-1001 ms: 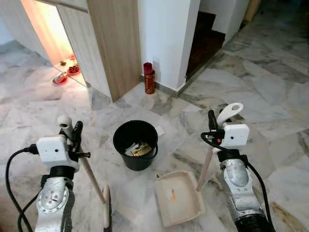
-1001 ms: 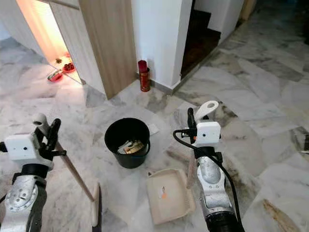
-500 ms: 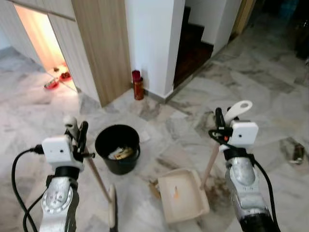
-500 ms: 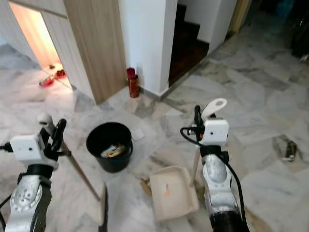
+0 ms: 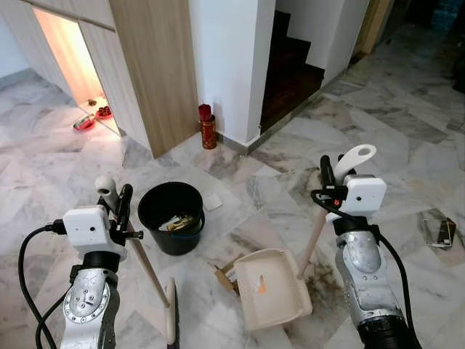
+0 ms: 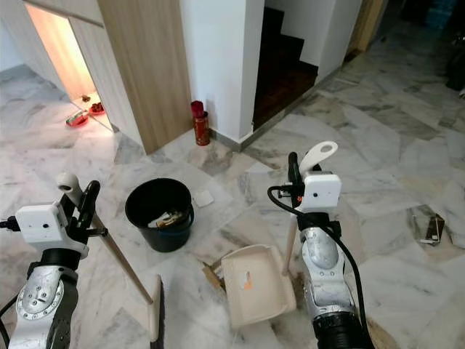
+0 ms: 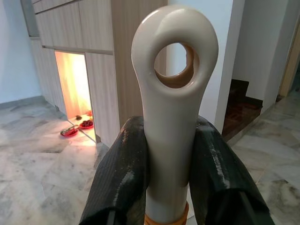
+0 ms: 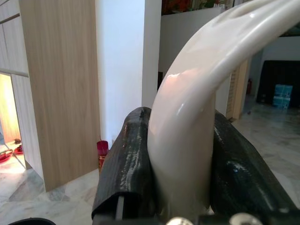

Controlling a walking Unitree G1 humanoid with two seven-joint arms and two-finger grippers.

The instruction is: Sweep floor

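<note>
My left gripper (image 5: 116,202) is shut on the cream top of a broom handle (image 7: 171,108). The wooden shaft slants down to the broom head (image 5: 170,320) on the marble floor. My right gripper (image 5: 328,174) is shut on the curved cream handle (image 8: 197,108) of a long-handled dustpan (image 5: 272,289), which rests on the floor between the arms. A brown scrap (image 5: 224,275) lies at the pan's left edge. A black bucket (image 5: 171,217) holding rubbish stands ahead of the left arm, with a white paper piece (image 5: 213,201) beside it.
A red canister (image 5: 208,127) stands against the white wall corner. A wooden cabinet (image 5: 156,65) and a lit niche with red bowls (image 5: 89,121) are at the left. Dark stairs (image 5: 290,73) rise behind. More litter (image 5: 440,233) lies on the floor at the far right.
The whole view has shifted as the camera moved: bucket and wall now sit further left, and litter at the far right came into view. Both grippers keep their holds.
</note>
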